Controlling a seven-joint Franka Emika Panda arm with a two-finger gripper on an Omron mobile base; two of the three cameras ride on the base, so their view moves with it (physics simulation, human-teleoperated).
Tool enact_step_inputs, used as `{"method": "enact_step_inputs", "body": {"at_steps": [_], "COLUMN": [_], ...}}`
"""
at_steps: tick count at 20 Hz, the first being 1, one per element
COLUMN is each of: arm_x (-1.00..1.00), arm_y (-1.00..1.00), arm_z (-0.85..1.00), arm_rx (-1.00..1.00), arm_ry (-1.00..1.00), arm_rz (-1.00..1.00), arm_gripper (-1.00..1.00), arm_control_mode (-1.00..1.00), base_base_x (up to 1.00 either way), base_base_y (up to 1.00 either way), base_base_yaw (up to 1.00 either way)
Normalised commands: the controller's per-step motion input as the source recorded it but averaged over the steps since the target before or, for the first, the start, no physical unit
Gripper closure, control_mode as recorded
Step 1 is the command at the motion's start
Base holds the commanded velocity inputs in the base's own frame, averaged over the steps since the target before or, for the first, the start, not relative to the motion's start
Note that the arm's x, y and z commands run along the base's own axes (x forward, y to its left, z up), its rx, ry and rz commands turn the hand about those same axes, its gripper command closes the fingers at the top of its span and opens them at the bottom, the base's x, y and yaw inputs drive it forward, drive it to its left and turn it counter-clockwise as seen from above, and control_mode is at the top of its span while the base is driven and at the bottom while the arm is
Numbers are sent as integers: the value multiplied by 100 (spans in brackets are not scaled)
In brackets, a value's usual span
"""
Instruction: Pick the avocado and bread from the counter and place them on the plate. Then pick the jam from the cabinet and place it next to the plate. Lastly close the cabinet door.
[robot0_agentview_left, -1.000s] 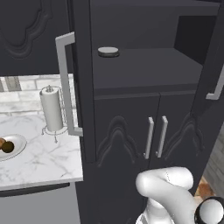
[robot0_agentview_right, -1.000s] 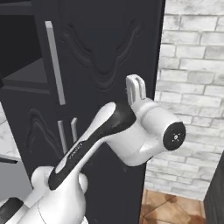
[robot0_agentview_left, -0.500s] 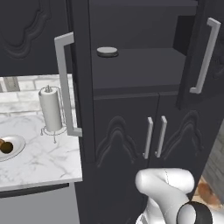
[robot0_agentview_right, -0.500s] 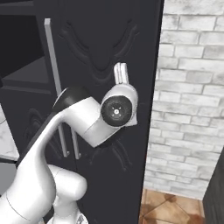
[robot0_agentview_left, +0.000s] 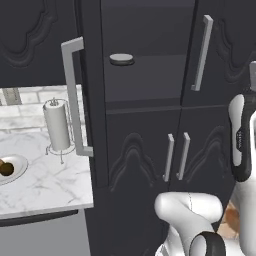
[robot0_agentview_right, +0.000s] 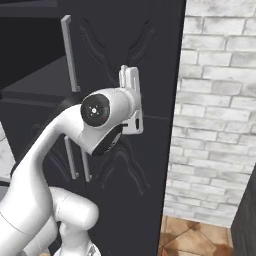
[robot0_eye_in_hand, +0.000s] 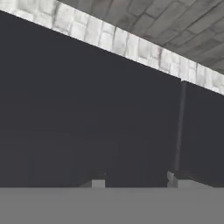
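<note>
The robot arm has pushed the right-hand cabinet door (robot0_agentview_left: 212, 75) closed. A second ago this tall black door was standing wide open at the right edge of the left base view. Now its long pale handle (robot0_agentview_left: 200, 52) is sitting much closer to the cabinet (robot0_agentview_left: 145, 100) front, and no opening is remaining at that door.

In the right base view the gripper (robot0_agentview_right: 131, 80) is pointing upward, pressing flat against the door's carved outer face. The jaws are open and are gripping nothing. In the hand view the two dark finger tips (robot0_eye_in_hand: 94, 180) are rising in front of a plain black surface very close by.

On the left side, another tall door (robot0_agentview_left: 87, 100) with a long bar handle is standing open, seen edge-on beside the tabletop (robot0_agentview_left: 50, 190). Between the two doors a flat grey disc (robot0_agentview_left: 121, 59) is resting on the shelf; I cannot tell whether it is the jam.

At the far left the plate (robot0_agentview_left: 20, 162) is sitting on the white marble tabletop with a dark lump (robot0_agentview_left: 6, 169) of food on it, too small to name. A paper towel roll (robot0_agentview_left: 57, 125) is standing just behind it.

Judging from this, the closing step is well under way, and the right-hand door is already flush.
</note>
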Motion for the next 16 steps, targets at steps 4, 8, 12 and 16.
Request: {"method": "enact_step_inputs", "body": {"at_steps": [4, 8, 12, 16], "arm_x": [100, 97, 50, -15], "arm_y": [83, 74, 57, 47], "arm_z": [-24, -20, -1, 34], "arm_rx": [-8, -7, -4, -1], "arm_ry": [0, 2, 3, 0], "arm_rz": [-18, -17, -10, -1], "arm_gripper": [-100, -100, -100, -100], "arm_control_mode": [-100, -100, -100, -100], "base_base_x": [0, 0, 0, 0], "base_base_y": [0, 0, 0, 0], "base_base_yaw": [0, 0, 0, 0]}}
